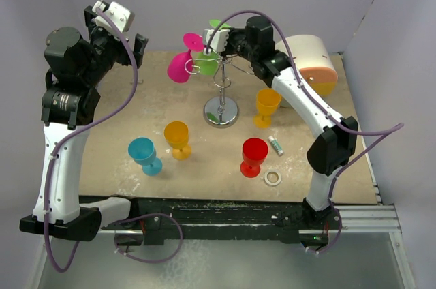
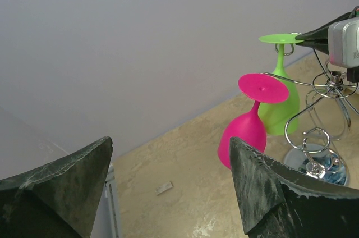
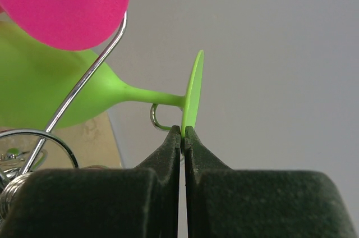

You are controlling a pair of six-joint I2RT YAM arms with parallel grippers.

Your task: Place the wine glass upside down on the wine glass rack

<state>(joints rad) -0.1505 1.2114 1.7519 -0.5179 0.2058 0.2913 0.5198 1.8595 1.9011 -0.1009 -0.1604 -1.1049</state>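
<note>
A green wine glass (image 1: 206, 64) hangs bowl-down at the chrome wine glass rack (image 1: 221, 110), its stem passing by a small wire loop (image 3: 157, 119). My right gripper (image 3: 183, 131) is shut on the rim of the green wine glass's (image 3: 56, 92) flat foot (image 3: 192, 89). A pink glass (image 1: 180, 66) hangs tilted, bowl-down, from another arm of the rack (image 2: 320, 137). My left gripper (image 2: 170, 142) is raised at the back left, open, with nothing between its fingers; in its view the green wine glass (image 2: 279, 109) and pink glass (image 2: 244, 134) lie to the right.
Upright on the table stand a yellow glass (image 1: 178, 138), a blue glass (image 1: 144, 154), a red glass (image 1: 254, 155) and an orange glass (image 1: 267, 105). A round white-and-orange box (image 1: 310, 64) sits at the back right. A tape ring (image 1: 273, 178) and small tube (image 1: 276, 144) lie near the red glass.
</note>
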